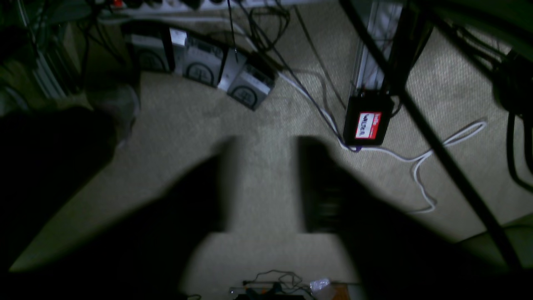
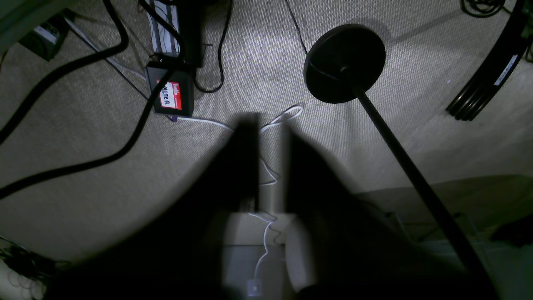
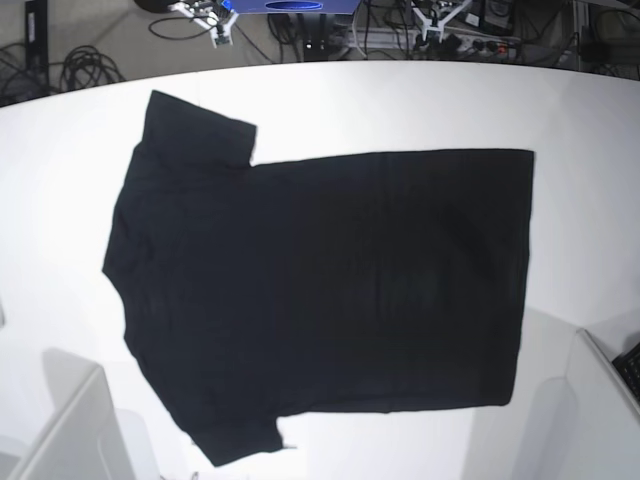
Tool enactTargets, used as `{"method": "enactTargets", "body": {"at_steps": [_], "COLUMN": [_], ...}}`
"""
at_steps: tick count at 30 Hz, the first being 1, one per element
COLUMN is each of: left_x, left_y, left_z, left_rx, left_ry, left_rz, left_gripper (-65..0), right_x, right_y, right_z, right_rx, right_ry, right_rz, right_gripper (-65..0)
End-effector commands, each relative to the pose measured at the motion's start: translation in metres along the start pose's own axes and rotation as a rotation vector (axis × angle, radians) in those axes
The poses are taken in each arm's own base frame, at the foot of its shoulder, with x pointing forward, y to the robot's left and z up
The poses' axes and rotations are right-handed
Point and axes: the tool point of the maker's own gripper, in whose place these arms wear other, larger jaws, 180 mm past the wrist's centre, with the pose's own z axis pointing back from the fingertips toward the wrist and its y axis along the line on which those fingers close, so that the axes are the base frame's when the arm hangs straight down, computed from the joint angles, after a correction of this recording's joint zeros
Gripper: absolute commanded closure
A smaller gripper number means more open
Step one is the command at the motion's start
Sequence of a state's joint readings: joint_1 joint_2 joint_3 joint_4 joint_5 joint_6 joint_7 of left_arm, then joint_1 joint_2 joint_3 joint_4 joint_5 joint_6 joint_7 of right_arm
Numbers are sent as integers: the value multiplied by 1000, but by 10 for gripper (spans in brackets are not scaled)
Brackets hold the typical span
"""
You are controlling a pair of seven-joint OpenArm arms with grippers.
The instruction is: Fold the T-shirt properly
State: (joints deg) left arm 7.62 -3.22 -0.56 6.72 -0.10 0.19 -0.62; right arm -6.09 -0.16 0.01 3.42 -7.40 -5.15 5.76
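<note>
In the left wrist view: hanging over the carpet [image 1: 266, 137], left gripper [image 1: 264, 187] about half open, holding nothing, waiting off the table.

In the right wrist view: hanging beside a lamp base [image 2: 344, 62], right gripper [image 2: 270, 166] nearly pinched together, empty too.

In the base view only: lying flat on the white table [image 3: 420, 100], T-shirt [image 3: 320, 290] spread out, plain black side up, waiting for folding.

The left gripper [image 1: 262, 183] is being held with jaws parted; the right gripper [image 2: 270, 166] is being kept closed.
</note>
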Motion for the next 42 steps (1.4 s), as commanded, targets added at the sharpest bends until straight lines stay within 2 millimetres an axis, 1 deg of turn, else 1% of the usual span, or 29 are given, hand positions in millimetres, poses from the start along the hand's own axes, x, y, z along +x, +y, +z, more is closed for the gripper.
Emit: {"method": "enactTargets", "body": {"at_steps": [1, 3, 4, 5, 7, 10, 12, 14, 16, 17, 18, 21, 22, 24, 27, 28, 30, 32, 33, 35, 40, 42], "left_x": [-9, -10, -10, -10, -4, -6, -5, -7, -11, -12, -12, -14, -14, -14, -14, -13, -18, -11, -12, -7, -3, -4], "left_y": [2, 2, 2, 2, 2, 1, 1, 1, 1, 1, 1, 1, 1, 1, 1, 1, 1, 2, 2, 3, 1, 1], "left_z": [1, 1, 1, 1, 1, 2, 3, 3, 3, 3, 3, 3, 3, 3, 3, 3, 4, 4, 5, 7, 16, 20], "left_rx": [6, 4, 4, 4, 4, 3, 3, 3, 3, 3, 3, 3, 3, 3, 2, 2, 2, 4, 5, 5, 0, 0], "left_ry": [16, 17, 17, 14, -9, -23, -26, -23, -18, -17, -17, -14, -12, -12, -14, -15, -11, -31, -37, -64, -133, -148], "left_rz": [-4, -4, -4, -4, -5, -8, -8, -8, -9, -9, -9, -9, -9, -11, -11, -11, -12, -12, -14, -16, -29, -28], "left_gripper": [-347, -459, -502, -523, -522, -500, -472, -426, -355, -309, -247, -41, 0, 0, 0, 0, 0, 0, 0, 0, 0, 0], "right_x": [-12, -22, -26, -28, -29, -30, -30, -30, -30, -30, -30, -30, -29, -25, -11, -14, -10, -9, -9, -6, -8, -12], "right_y": [-3, -8, -7, -7, -6, -6, -6, -6, -6, -6, -6, -6, -6, -8, -11, -11, -13, -13, -13, -13, -13, -12], "right_z": [0, 0, 0, 1, 1, 1, 1, 1, 1, 1, 1, 1, 1, 0, 0, 1, 2, 4, 4, 5, 5, 5], "right_rx": [-10, -17, -16, -16, -15, -15, -15, -15, -15, -15, -15, -15, -15, -18, -26, -27, -32, -35, -37, -38, -38, -37], "right_ry": [23, 38, 45, 48, 49, 50, 50, 50, 50, 50, 50, 50, 48, 41, 0, -2, -29, -50, -54, -67, -67, -61], "right_rz": [0, 0, 0, -2, -2, 3, 6, 6, 6, 6, 6, 8, 9, 9, -2, -3, -6, -7, -8, -9, -8, -7], "right_gripper": [0, 0, 0, 0, 0, 0, 0, 0, 0, 0, 0, 0, 0, 0, 0, 0, 0, 0, 0, 0, 0, 0]}}
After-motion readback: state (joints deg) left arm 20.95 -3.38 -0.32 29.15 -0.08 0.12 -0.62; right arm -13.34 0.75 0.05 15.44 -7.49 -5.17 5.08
